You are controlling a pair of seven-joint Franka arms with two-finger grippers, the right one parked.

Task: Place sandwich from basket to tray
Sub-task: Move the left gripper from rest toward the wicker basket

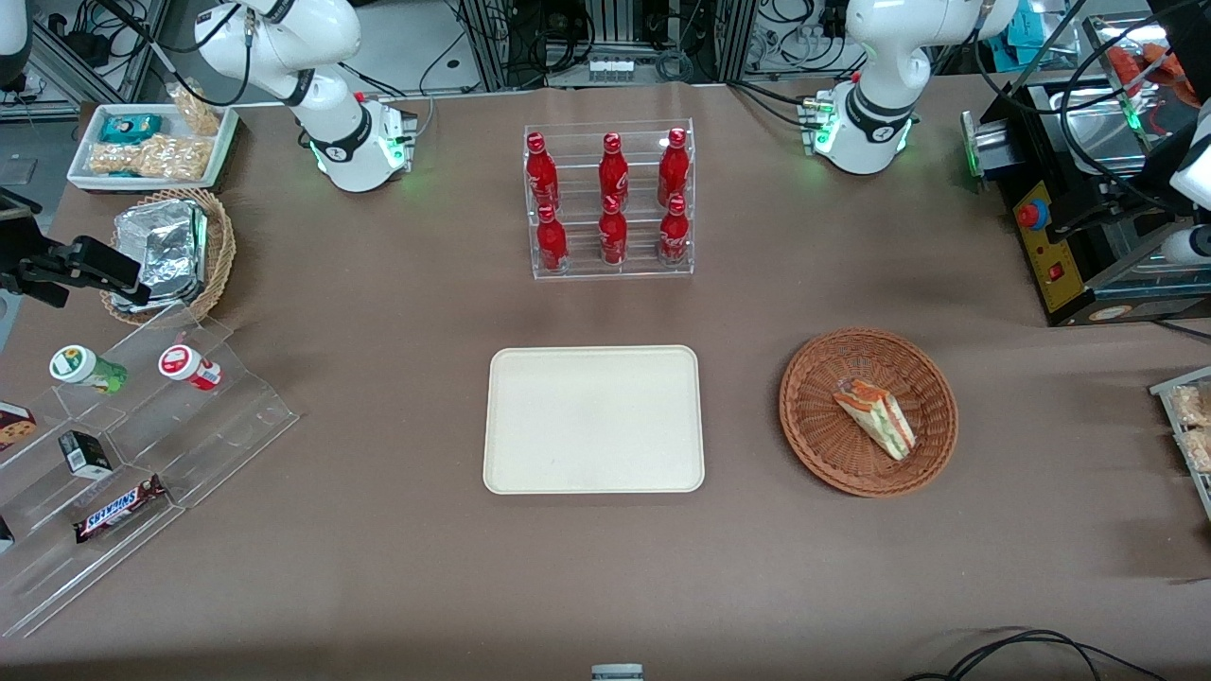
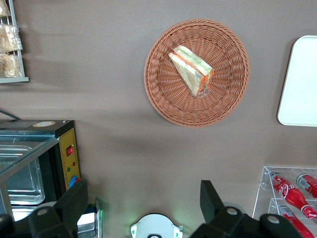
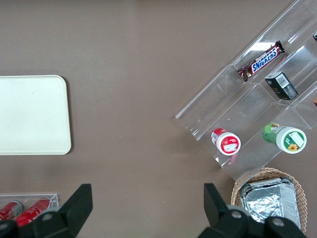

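The sandwich (image 1: 875, 416) (image 2: 192, 70), a clear-wrapped wedge with green, red and orange layers, lies in the round reddish-brown basket (image 1: 812, 416) (image 2: 163, 101). The cream tray (image 1: 593, 419) (image 2: 299, 84) sits bare beside the basket, toward the parked arm's end of the table. In the left wrist view my gripper (image 2: 143, 203) hangs high above the table, farther from the front camera than the basket. It is open, its dark fingers (image 2: 74, 198) wide apart with nothing between them.
A clear rack of red bottles (image 1: 610, 199) (image 2: 292, 191) stands farther from the front camera than the tray. A black machine with a steel pan (image 1: 1088, 189) (image 2: 34, 158) and a shelf of wrapped snacks (image 1: 1192, 426) (image 2: 10, 44) sit at the working arm's end.
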